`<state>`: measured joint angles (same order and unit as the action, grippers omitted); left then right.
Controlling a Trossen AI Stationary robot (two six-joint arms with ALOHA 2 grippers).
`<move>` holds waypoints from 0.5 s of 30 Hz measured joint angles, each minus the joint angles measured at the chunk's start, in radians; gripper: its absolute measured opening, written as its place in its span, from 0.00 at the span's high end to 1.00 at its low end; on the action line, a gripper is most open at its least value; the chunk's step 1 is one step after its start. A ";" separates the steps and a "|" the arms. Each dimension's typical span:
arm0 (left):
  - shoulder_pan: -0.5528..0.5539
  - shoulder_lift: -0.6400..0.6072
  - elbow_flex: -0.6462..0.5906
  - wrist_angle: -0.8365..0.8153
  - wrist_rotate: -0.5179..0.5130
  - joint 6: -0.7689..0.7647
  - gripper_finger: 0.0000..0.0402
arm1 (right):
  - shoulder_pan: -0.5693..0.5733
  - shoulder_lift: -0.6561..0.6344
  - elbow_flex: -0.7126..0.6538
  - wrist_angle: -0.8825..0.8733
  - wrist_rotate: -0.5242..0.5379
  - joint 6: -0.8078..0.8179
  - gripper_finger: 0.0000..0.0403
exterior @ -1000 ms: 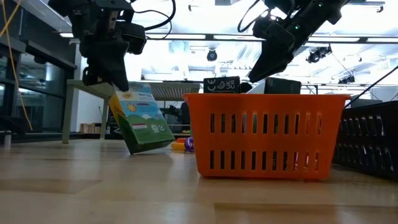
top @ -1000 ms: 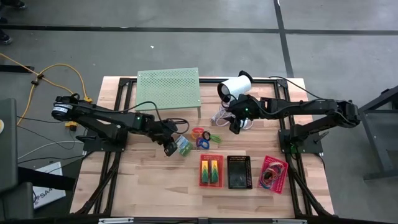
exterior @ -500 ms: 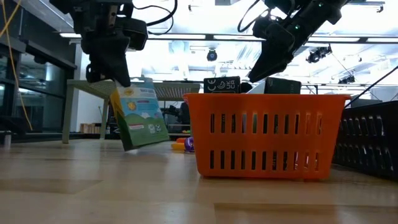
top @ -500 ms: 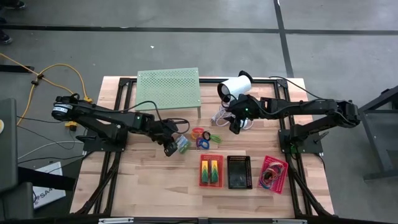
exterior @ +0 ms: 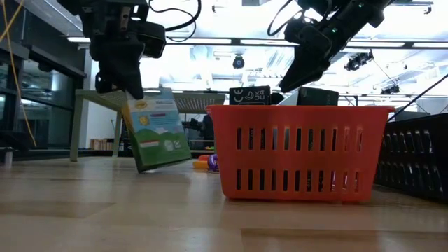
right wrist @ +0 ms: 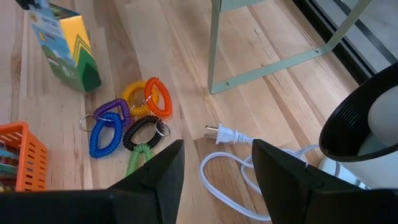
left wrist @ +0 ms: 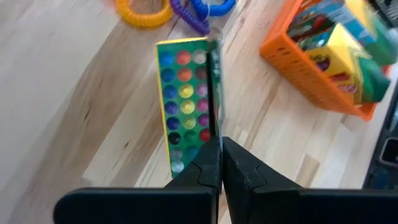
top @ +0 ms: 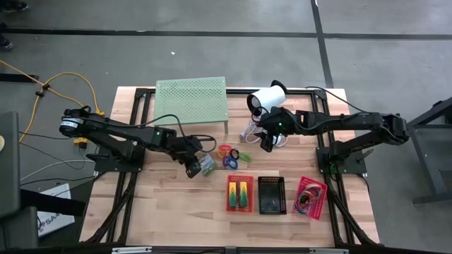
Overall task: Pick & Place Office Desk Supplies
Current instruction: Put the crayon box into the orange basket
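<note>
The wooden table (top: 169, 204) carries a pale-green perforated stand (top: 191, 101) at its far side, with a white cylinder device (top: 267, 98) and its cable to the right of it. Along the near edge sit three mesh baskets in a row: the red basket (top: 240, 193) on the left with green packs inside, the black basket (top: 271, 195) in the middle, and the pink basket (top: 310, 197) on the right holding coloured bands. The left gripper (top: 195, 168) is left of centre, its fingers pinched on the top edge of a green pack (exterior: 155, 129), which hangs tilted with its lower corner at or just above the wood. Just right of it lies a cluster of coiled loops (right wrist: 127, 118). The right gripper (top: 267, 143) hovers near the white cable, fingers spread and empty.
</note>
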<state>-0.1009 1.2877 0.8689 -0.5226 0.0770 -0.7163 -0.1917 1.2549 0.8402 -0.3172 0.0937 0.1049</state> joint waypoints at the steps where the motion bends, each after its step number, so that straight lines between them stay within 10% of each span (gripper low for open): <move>1: 0.000 0.000 0.010 -0.027 -0.001 0.007 1.00 | 0.000 0.000 0.000 0.000 0.000 0.000 0.56; 15: 0.000 0.013 0.064 -0.163 -0.012 0.014 1.00 | 0.000 0.000 0.000 0.008 0.000 0.000 0.56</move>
<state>-0.1013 1.3006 0.9325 -0.6861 0.0651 -0.7025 -0.1921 1.2549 0.8402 -0.3089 0.0937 0.1050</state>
